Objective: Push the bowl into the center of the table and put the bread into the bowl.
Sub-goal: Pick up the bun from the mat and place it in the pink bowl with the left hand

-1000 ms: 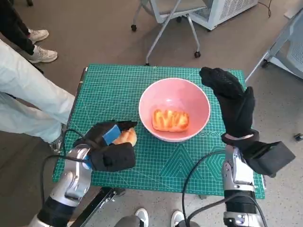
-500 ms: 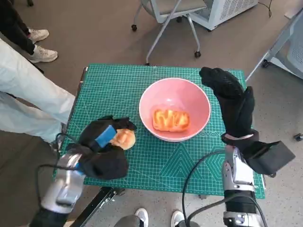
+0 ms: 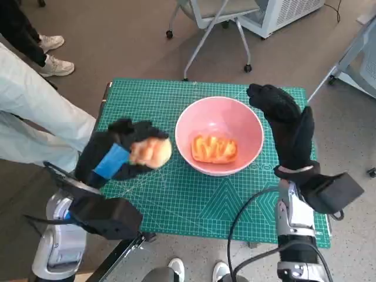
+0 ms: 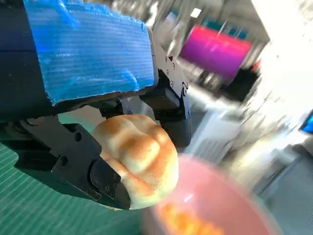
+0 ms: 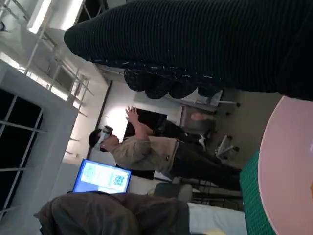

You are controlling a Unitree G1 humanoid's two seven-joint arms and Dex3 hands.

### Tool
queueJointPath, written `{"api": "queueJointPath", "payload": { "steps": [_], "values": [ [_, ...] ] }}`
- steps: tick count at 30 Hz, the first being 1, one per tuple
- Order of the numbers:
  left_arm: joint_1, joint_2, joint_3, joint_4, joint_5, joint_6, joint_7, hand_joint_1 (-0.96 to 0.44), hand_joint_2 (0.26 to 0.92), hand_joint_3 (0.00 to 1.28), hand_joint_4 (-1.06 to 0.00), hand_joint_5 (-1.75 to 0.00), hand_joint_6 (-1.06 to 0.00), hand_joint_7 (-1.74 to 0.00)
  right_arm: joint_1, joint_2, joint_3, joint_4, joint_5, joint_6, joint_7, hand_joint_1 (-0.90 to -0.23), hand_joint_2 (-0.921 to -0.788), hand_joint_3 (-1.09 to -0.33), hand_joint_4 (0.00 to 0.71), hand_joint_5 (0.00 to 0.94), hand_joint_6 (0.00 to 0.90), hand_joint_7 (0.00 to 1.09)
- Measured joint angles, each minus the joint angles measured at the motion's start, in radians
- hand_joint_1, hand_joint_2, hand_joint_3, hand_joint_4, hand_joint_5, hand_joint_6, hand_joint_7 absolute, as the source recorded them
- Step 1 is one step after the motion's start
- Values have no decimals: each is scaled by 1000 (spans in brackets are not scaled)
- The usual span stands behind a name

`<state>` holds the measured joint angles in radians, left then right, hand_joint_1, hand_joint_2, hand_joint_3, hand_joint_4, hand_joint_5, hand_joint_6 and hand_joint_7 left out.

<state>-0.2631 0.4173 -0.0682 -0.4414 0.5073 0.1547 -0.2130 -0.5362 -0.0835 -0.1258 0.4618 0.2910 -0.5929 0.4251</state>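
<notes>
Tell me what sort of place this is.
Probably an office-like lab or workroom: a wheeled grey office chair stands beyond the small table's green cutting mat, and a glowing blue computer screen shows near a standing person.

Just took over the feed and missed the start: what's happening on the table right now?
The left hand holds a bread roll lifted above the green mat, beside the pink bowl. The bowl sits near the table's middle with another piece of bread already inside. The right hand is raised at the bowl's right side, holding nothing.
</notes>
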Motion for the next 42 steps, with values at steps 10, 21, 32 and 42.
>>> {"api": "queueJointPath", "payload": {
  "steps": [10,21,32,42],
  "values": [
    [-210,-84,-101,107,60,-32,47,3,858,25,-914,-1011,-789,-894,-6,5,3,17,0,-16,5,-671,-921,-757,173,1,92,489],
    [-421,-155,-224,462,106,-141,88,2,876,19,-895,-1000,-733,-990,-7,5,-2,19,3,-25,11,-673,-921,-755,173,1,92,487],
    [-565,-213,-282,780,116,-199,132,2,918,48,-760,-1111,-609,-1156,4,4,-8,1,16,-25,11,-668,-921,-761,169,0,90,488],
    [-587,-256,-309,898,107,-158,75,-273,918,28,-352,-119,-412,-160,9,4,-19,-18,19,-26,9,-662,-921,-761,173,2,99,496]
  ]
}}
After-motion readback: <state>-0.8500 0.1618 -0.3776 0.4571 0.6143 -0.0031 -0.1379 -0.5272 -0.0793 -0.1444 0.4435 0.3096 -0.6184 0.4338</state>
